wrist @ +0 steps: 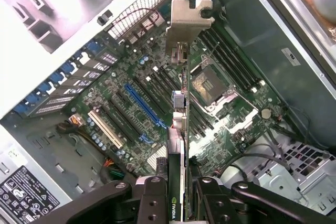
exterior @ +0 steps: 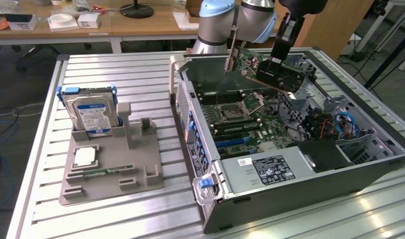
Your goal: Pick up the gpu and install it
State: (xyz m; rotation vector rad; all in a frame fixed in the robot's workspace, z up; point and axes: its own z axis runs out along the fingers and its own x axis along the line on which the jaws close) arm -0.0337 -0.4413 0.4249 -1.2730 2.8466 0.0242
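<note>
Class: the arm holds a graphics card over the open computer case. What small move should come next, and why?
Probably turn the green-and-black graphics card until it lines up over the long blue motherboard slot: the jaws hold it tilted above the grey computer case, and its edge runs at an angle beside that slot.
</note>
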